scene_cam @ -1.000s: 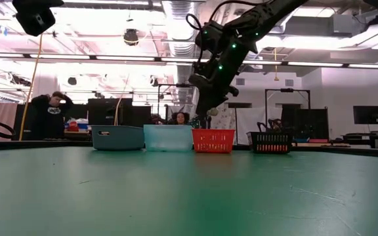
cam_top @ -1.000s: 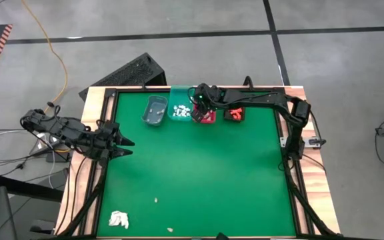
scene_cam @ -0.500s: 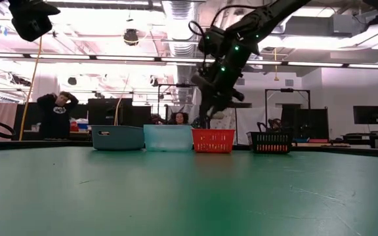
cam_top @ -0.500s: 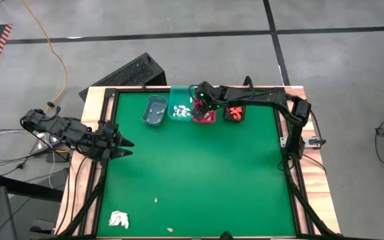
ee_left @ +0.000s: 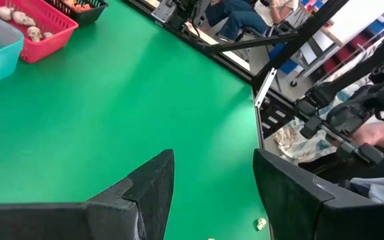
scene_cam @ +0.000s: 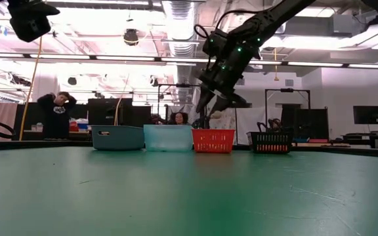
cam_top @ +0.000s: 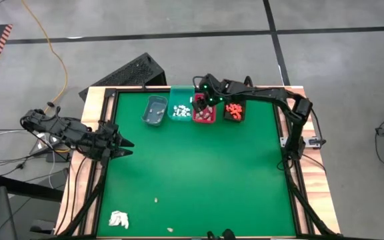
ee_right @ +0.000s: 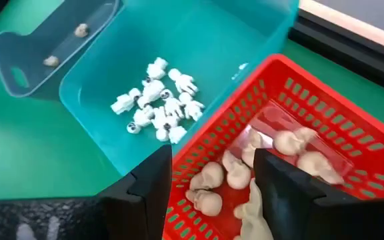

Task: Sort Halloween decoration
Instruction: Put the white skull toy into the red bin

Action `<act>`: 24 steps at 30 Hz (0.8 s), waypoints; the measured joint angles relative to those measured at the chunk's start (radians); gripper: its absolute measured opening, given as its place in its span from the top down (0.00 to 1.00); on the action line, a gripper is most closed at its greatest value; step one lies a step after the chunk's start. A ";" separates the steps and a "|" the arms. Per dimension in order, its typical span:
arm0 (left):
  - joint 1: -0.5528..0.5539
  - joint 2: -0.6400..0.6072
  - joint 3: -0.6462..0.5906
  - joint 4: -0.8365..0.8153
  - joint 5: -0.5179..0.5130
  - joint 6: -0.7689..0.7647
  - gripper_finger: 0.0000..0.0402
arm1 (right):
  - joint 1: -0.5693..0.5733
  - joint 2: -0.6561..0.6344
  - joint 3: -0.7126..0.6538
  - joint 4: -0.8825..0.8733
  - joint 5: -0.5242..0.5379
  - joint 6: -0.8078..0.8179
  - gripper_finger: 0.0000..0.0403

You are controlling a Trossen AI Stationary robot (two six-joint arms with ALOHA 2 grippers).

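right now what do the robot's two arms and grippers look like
Both arms are dark, almost black, built of jointed segments with black cabling along them. The right gripper has small green lights glowing on the wrist housing above it. The left gripper ends in two pointed dark fingers. In each wrist view the fingers look like broad, flat, matte black wedges with angled edges.

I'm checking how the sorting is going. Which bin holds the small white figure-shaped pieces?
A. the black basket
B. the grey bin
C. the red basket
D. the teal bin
D: in the right wrist view the white pieces lie clustered in the teal bin, while the red basket beside it holds pale beige skull-like pieces.
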 joint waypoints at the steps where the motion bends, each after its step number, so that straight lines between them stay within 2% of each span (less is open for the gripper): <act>1: 0.000 0.000 0.000 0.000 0.000 -0.003 0.52 | 0.000 0.000 0.006 -0.011 0.000 -0.004 0.49; 3: 0.000 0.000 0.000 -0.002 0.000 -0.011 0.52 | -0.002 0.000 0.008 -0.002 -0.014 -0.051 0.49; 5: 0.000 0.000 0.000 -0.008 0.000 -0.020 0.52 | 0.001 -0.002 0.008 0.010 0.031 -0.058 0.49; 7: 0.000 0.001 0.000 -0.010 0.000 -0.026 0.52 | 0.003 -0.005 0.008 0.070 0.006 -0.124 0.49; 8: 0.000 0.001 0.000 -0.012 0.000 -0.028 0.52 | 0.007 -0.011 0.008 0.108 0.019 -0.150 0.49; 10: 0.000 0.007 0.000 -0.015 0.000 -0.029 0.52 | 0.023 -0.024 0.008 0.152 0.112 -0.180 0.49; 12: 0.000 0.008 0.000 -0.018 0.000 -0.030 0.52 | 0.040 -0.026 0.013 0.225 0.135 -0.259 0.50; 14: 0.000 0.014 0.000 -0.021 0.000 -0.035 0.52 | 0.057 -0.025 0.010 0.215 0.180 -0.315 0.52; 17: 0.000 0.018 0.000 -0.022 0.005 -0.038 0.52 | 0.084 -0.021 0.004 0.230 0.187 -0.400 0.55; 20: 0.000 0.021 0.000 -0.021 0.006 -0.038 0.52 | 0.101 -0.038 -0.034 0.222 0.189 -0.446 0.58; 24: 0.000 0.022 0.000 -0.022 0.001 -0.036 0.52 | 0.099 -0.117 -0.160 0.195 0.185 -0.446 0.61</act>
